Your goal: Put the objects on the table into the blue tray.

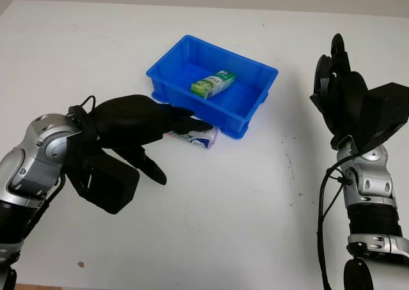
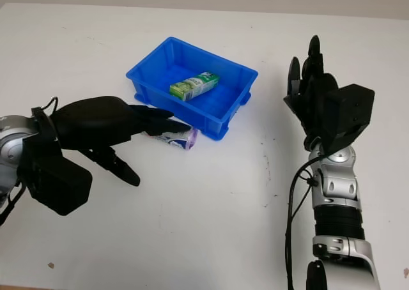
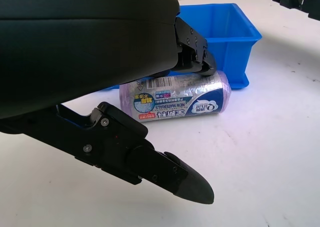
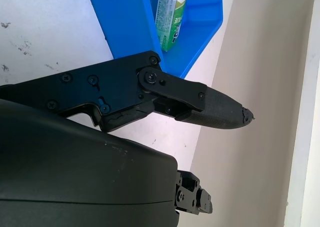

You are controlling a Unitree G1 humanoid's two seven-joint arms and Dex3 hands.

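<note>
Purple bag roll [image 3: 175,98] lies against the blue tray [image 1: 255,105]; the open left hand [image 1: 144,121], poised over it and holding nothing, should close around its middle.

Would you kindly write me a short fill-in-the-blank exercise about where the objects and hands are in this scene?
1. The green carton lies inside the ____ tray.
2. The purple roll lies on the table, ____ the tray.
3. The ____ hand reaches over the roll.
4. The right hand, raised beside the tray, holds ____.

Missing words: blue; outside; left; nothing
</note>
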